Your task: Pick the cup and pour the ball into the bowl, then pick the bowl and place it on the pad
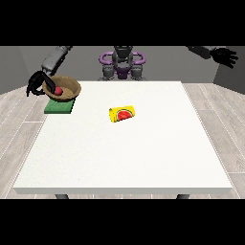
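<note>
though toppled, cup (122, 114) lengthwise left-right

Lighting: bright, even, diffuse; no single source discernible. White counter (124, 153) evenly lit, without glare. Shadows: faint and soft, slight darkening beneath the bowl (62, 89) on the green pad (58, 108). Floor and back walls dimmer, grey. Edges straight, undistorted. Small details soft throughout.

Grey torso (122, 62) with purple hip rings, grey arms, each robot hand (225, 56) seemingly black
</note>
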You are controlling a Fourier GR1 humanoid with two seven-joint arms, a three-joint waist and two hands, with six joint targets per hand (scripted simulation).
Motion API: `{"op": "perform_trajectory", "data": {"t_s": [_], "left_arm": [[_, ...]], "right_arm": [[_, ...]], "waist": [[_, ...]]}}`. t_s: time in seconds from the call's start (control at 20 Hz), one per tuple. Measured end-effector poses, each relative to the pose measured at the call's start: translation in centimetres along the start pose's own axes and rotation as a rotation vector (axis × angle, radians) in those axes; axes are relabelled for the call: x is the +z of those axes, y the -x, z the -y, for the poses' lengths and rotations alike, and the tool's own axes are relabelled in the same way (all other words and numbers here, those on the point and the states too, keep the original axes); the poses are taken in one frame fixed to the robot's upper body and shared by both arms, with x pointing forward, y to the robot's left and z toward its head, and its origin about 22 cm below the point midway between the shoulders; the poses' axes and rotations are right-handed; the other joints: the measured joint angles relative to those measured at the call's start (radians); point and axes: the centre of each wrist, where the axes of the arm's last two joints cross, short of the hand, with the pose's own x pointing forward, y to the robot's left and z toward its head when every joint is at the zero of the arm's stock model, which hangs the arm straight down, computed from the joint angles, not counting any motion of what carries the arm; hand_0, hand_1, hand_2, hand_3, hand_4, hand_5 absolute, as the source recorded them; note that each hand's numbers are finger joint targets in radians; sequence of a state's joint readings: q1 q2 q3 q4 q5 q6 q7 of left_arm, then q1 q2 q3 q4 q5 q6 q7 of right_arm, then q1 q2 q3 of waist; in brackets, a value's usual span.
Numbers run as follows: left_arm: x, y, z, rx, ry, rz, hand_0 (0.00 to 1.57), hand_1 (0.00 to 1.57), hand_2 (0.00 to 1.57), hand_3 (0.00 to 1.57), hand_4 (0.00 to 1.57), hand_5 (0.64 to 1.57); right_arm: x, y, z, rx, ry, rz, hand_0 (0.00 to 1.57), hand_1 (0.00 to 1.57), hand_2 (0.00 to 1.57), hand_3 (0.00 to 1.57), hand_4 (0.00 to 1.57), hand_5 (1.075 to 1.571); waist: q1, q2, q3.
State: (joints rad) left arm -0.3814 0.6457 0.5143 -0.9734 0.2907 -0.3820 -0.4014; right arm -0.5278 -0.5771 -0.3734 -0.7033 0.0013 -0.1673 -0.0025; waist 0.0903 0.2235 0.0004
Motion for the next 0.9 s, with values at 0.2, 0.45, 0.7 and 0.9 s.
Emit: {"op": "perform_trajectory", "data": {"t_s": [0.2,0.45,0.7,0.9], "left_arm": [[-0.3,-0.6,-0.4,-0.001,0.003,0.047,0.0,0.0,0.0,0.0,1.17,1.548],[-0.3,-0.7,-1.3,-0.002,-0.004,0.048,0.0,0.0,0.0,0.0,1.18,1.55],[-0.6,0.0,2.6,0.012,0.079,-0.021,0.0,0.0,0.0,0.0,0.9,1.559],[-0.2,1.8,7.3,0.032,0.124,-0.118,0.0,0.0,0.0,0.0,0.9,1.559]], "right_arm": [[-0.8,-0.6,1.9,-0.005,0.062,-0.007,0.61,0.61,0.68,1.06,0.0,1.52],[-1.0,-0.8,1.0,-0.016,0.026,-0.021,0.0,0.0,0.18,0.12,0.0,1.392],[-1.3,-0.2,2.1,0.013,0.006,-0.08,0.0,0.0,0.0,0.0,0.0,1.354],[-1.8,-2.1,1.8,0.028,-0.052,-0.102,0.0,0.0,0.0,0.0,0.48,1.434]], "waist": [[0.012,0.046,0.0],[0.011,0.048,-0.0002],[0.025,-0.038,0.0013],[0.018,-0.156,0.0009]]}}
